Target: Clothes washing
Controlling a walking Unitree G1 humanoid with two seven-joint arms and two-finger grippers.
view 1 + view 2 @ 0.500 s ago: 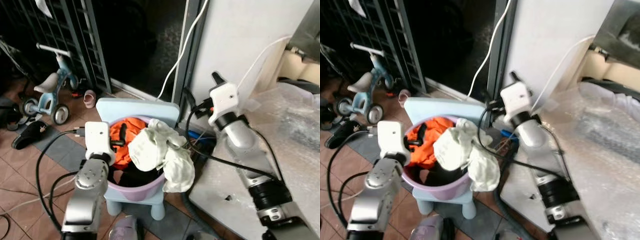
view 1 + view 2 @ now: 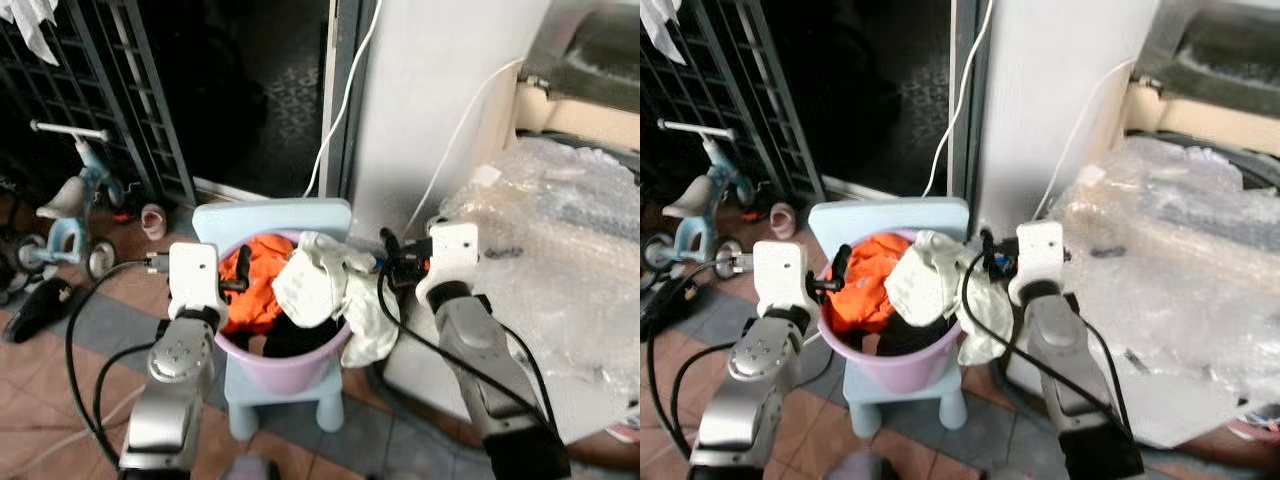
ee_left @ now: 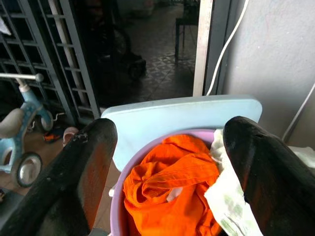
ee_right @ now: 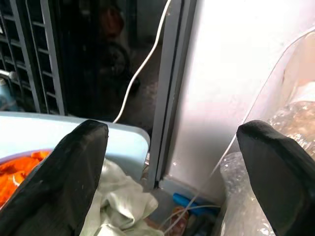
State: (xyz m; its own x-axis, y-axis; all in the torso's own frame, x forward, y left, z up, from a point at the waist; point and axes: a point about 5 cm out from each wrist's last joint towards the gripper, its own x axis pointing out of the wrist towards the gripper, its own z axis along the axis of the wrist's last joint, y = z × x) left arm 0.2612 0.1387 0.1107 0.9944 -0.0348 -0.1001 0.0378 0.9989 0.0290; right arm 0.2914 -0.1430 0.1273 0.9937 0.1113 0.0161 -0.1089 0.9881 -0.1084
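Home porch — tricycle [image 2: 62, 205], laundry basin [image 2: 290, 365].

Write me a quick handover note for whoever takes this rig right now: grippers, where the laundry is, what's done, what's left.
Left gripper: open, empty, at the left rim of the purple basin.
Right gripper: open, empty, at the basin's right side, by the white wall.
Laundry: the basin sits on a light blue child's chair. Orange garment inside on the left, dark clothes underneath, pale cloth draped over the right rim.
Done: nothing lifted out.
Left: probably grip the basin or clothes and carry them to the wash.
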